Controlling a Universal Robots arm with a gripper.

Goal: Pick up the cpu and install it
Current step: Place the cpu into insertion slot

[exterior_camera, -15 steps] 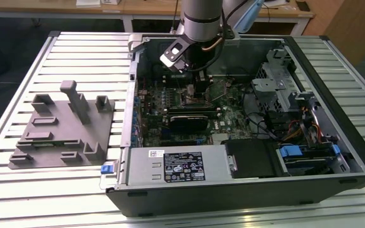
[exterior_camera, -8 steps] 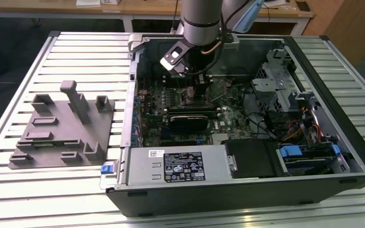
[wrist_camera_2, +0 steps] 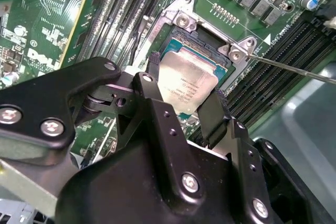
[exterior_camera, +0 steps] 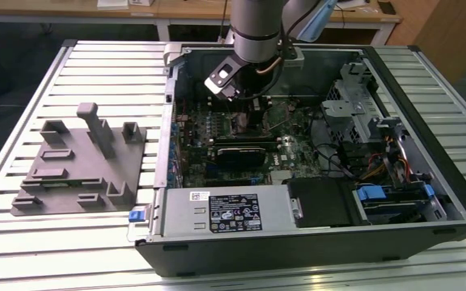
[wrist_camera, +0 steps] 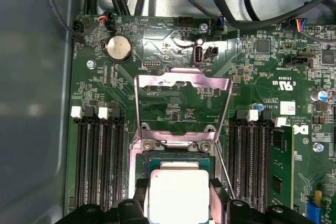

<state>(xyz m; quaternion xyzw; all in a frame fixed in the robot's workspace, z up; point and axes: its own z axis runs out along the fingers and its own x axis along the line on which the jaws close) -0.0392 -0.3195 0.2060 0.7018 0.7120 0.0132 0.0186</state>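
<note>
Black fingers (wrist_camera_2: 153,74) of the gripper (wrist_camera_2: 185,84) clamp the cpu (wrist_camera_2: 190,77) by two opposite edges. In both wrist views its silvery plate lies over the open socket frame (wrist_camera_2: 184,17) on the green motherboard (wrist_camera_2: 47,35), whether fully seated I cannot tell, with the hinged load plate (wrist_camera: 181,80) swung open beyond it and memory slots (wrist_camera: 100,161) flanking the socket. Seen in the exterior view, the arm (exterior_camera: 253,30) reaches down into the open computer case (exterior_camera: 298,257) toward the board's twelve o'clock edge, while the grey tray (exterior_camera: 75,176) lies on the slatted table (exterior_camera: 95,66) at nine o'clock from the case.
</note>
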